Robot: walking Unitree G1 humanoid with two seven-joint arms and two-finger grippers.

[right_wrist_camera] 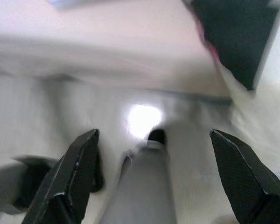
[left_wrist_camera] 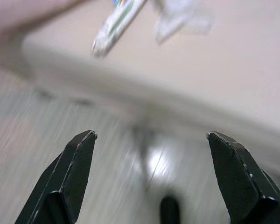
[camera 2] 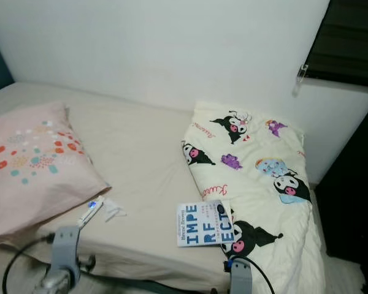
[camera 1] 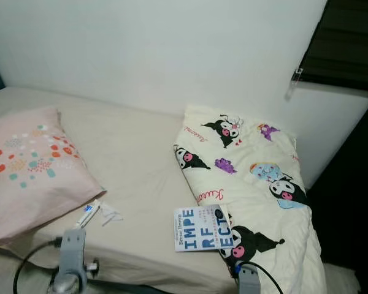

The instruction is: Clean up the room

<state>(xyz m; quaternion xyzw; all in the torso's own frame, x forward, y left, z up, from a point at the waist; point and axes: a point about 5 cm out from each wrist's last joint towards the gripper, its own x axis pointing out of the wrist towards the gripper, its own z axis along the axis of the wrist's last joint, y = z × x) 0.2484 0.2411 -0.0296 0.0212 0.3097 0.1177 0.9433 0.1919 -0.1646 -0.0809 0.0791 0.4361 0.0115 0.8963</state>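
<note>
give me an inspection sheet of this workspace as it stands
surface: beige-sheeted bed, mostly bare in the middle.
job's things: white book with blue lettering at the front edge, overlapping the cartoon-print cream duvet.
clutter: small white tube and torn white wrapper beside the pink patterned pillow.
grippers: left tool and right tool open, above the bed edge.
cables: black cable looping by the left arm.
surroundings: white wall, dark window blind.

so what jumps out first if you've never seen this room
The cream cartoon-print blanket folded along the right side of the bed, against the white wall, catches the eye first. A book with big blue letters lies at the bed's near edge, partly on the blanket. A pink dotted pillow sits on the left, with a small tube beside it.
</note>
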